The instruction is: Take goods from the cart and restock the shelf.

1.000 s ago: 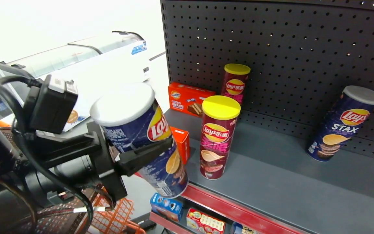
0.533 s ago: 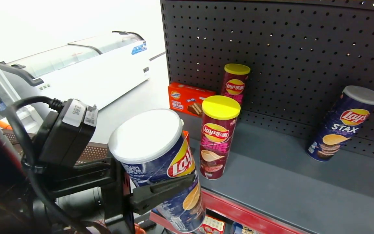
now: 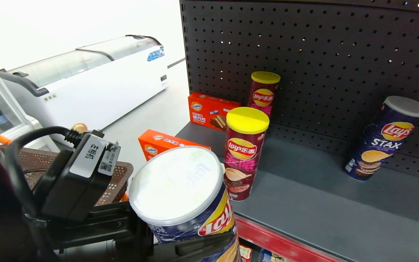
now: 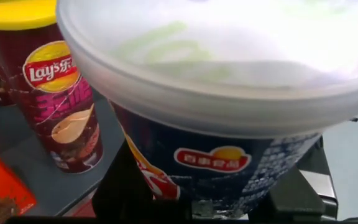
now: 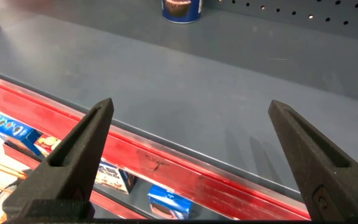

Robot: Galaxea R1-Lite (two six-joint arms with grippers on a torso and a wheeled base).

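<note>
A blue chip can with a white lid (image 3: 184, 196) sits slightly tilted in my left gripper (image 3: 195, 245), which is shut on its body just off the front left corner of the grey shelf (image 3: 322, 196). In the left wrist view the can (image 4: 216, 93) looms close, with dark fingers (image 4: 297, 193) on either side of it. A maroon can with a yellow lid (image 3: 245, 153) stands on the shelf just beyond. My right gripper (image 5: 191, 162) hangs open and empty over the shelf's red front edge (image 5: 166, 158).
A second maroon can (image 3: 263, 92) and an orange box (image 3: 211, 111) stand by the pegboard. Another blue can (image 3: 384, 140) stands near it at the right. A second orange box (image 3: 162, 143) lies at the shelf's left end, near the brown mesh cart (image 3: 116, 178). The shelf's middle is bare.
My left gripper has carried the blue can downward and to the right, closer to the camera. The orange box behind it has come into sight.
</note>
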